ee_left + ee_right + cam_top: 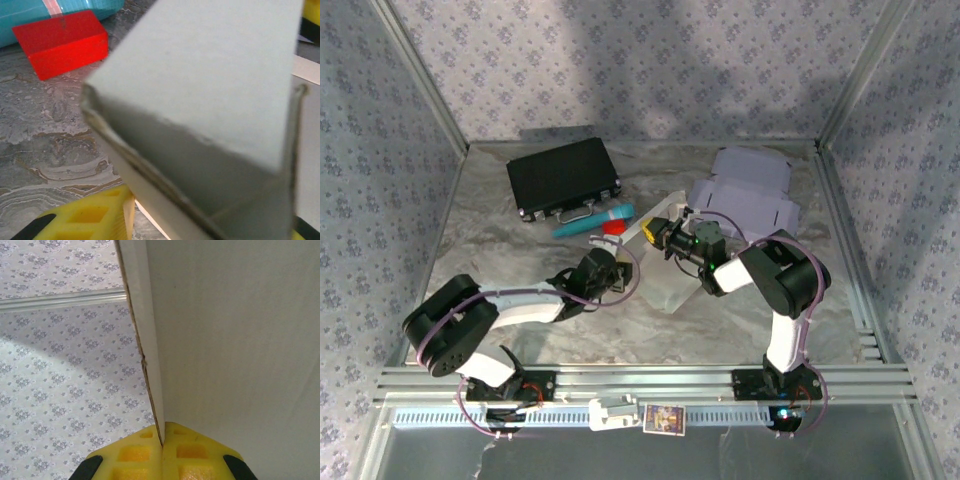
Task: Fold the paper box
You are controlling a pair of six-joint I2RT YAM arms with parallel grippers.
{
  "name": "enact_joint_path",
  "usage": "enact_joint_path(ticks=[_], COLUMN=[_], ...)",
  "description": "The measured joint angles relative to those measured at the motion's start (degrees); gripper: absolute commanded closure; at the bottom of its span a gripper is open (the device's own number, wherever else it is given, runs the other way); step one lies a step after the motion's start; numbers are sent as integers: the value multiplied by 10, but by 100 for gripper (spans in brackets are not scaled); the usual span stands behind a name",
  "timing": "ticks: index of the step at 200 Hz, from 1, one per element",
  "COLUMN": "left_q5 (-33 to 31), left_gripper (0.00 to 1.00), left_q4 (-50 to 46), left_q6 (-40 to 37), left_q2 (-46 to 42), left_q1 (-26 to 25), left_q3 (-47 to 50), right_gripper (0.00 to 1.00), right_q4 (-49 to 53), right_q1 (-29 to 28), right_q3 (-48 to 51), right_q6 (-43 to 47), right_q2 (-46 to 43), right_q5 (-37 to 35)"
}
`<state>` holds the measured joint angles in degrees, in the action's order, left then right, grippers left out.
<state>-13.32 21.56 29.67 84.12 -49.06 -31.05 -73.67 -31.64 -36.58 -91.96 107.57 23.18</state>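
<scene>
The pale grey paper box (667,283) stands partly folded at the table's middle, between both arms. My right gripper (672,238) reaches it from the right. In the right wrist view this right gripper (162,444) is shut on the box's thin upright panel edge (150,355), with the broad box wall (235,340) beside it. My left gripper (610,268) meets the box from the left. In the left wrist view a corner of the box (200,65) lies between the left gripper's (210,215) yellow fingers (90,217). The near finger sits close against the box wall, and whether they press is unclear.
A red block (62,42) and a teal object (593,220) lie just behind the box. A black case (563,178) sits at the back left. A stack of flat lavender boxes (745,190) lies at the back right. Metal frame posts border the marbled table (500,260).
</scene>
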Motion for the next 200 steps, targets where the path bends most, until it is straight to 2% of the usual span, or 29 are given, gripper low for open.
enact_joint_path(ticks=[30, 50, 116, 147, 200], left_q5=[0, 0, 0, 12, 84], left_gripper=[69, 69, 54, 51, 51], left_q4=[-7, -15, -40, -47, -76], left_q6=[0, 0, 11, 13, -10], left_q2=[0, 0, 0, -34, -115], left_q1=[-1, -1, -2, -1, 9], left_q3=[-3, -8, -26, -21, 16], right_gripper=[100, 100, 100, 100, 100], right_q4=[1, 2, 4, 8, 19], right_q1=[0, -1, -3, -4, -4], right_q3=[0, 0, 0, 0, 0], right_q6=[0, -1, -2, -2, -2], right_q2=[0, 0, 0, 0, 0], right_q5=[-3, -6, -16, -16, -13])
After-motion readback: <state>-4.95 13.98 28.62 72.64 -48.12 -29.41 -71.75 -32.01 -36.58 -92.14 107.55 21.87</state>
